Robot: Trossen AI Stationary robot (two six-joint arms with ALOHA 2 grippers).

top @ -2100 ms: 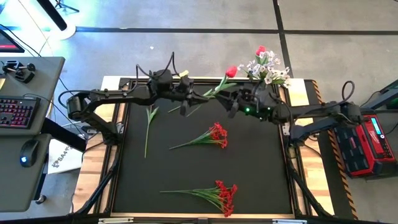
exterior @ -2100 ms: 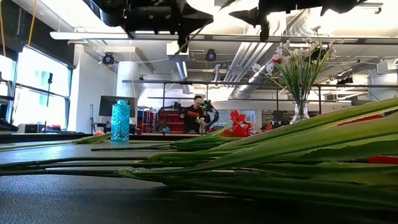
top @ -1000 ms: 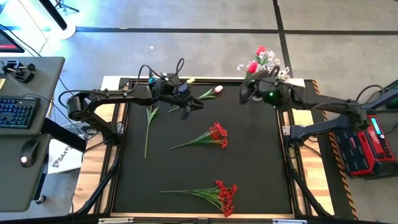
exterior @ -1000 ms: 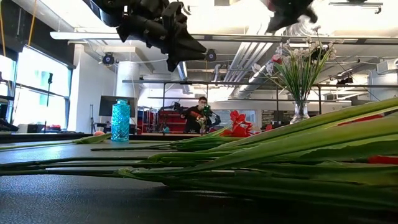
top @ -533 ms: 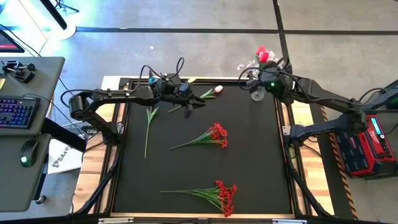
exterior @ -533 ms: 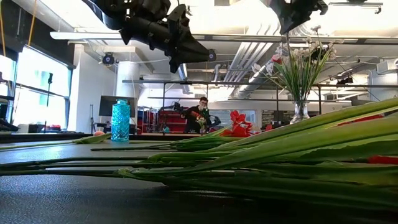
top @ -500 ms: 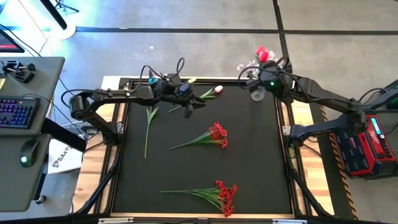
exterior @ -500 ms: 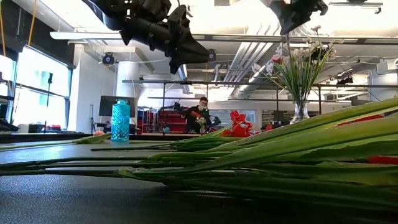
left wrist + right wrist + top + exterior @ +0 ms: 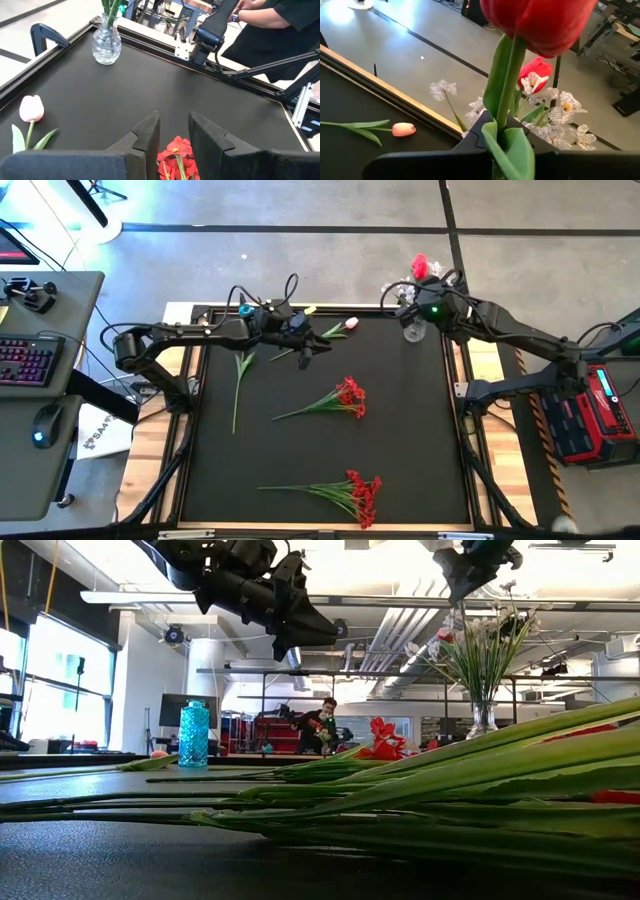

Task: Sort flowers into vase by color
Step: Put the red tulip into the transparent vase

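Red flower [image 9: 540,22] clamped, plain only from right wrist

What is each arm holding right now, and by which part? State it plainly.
The right gripper holds a red tulip by its green stem, just under the bloom, above the vase. The left gripper holds nothing.

Red tulip [image 9: 540,20] — pink tulip [image 9: 31,108]
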